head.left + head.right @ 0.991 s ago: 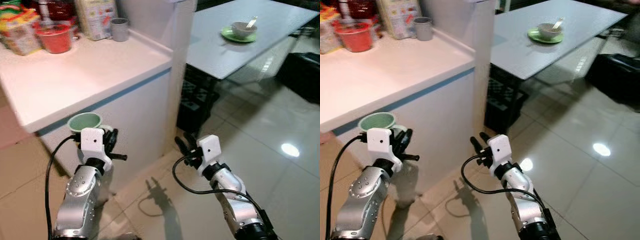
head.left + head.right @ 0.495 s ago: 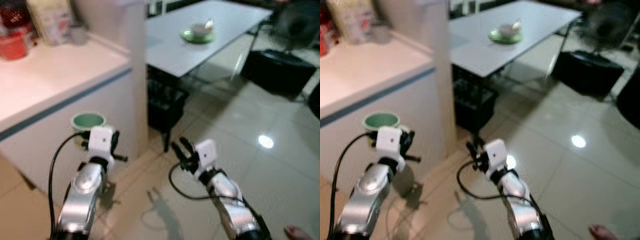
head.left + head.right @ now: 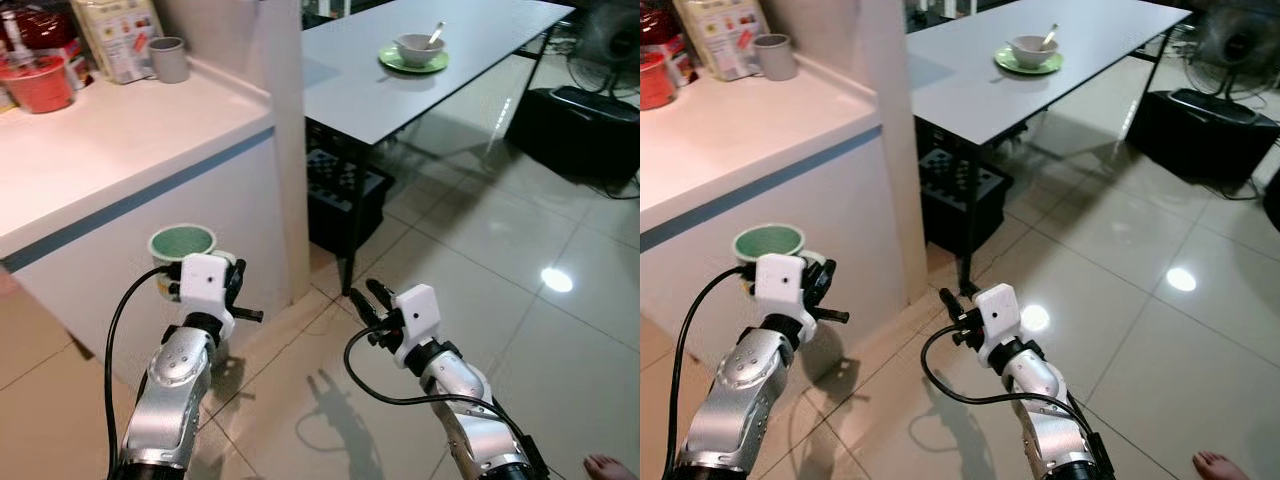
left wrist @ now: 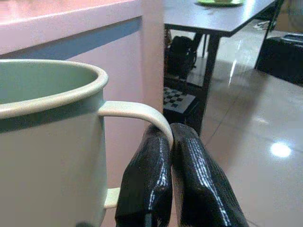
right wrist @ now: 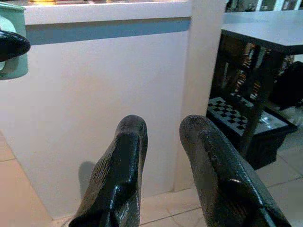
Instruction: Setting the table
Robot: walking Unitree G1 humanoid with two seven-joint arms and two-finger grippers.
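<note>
Grey desk stands far right across the tiled floor, already carrying a green plate with a bowl and spoon. I judge the setting is partly done: my mug has yet to reach it. My left hand pinches the handle tight, near left beside the white counter. My right hand hangs empty, fingers narrowly apart. Mug looks pale green with a cream rim.

At my one o'clock, a table is carrying a green plate; at eleven, a counter is bearing a grey cup.
</note>
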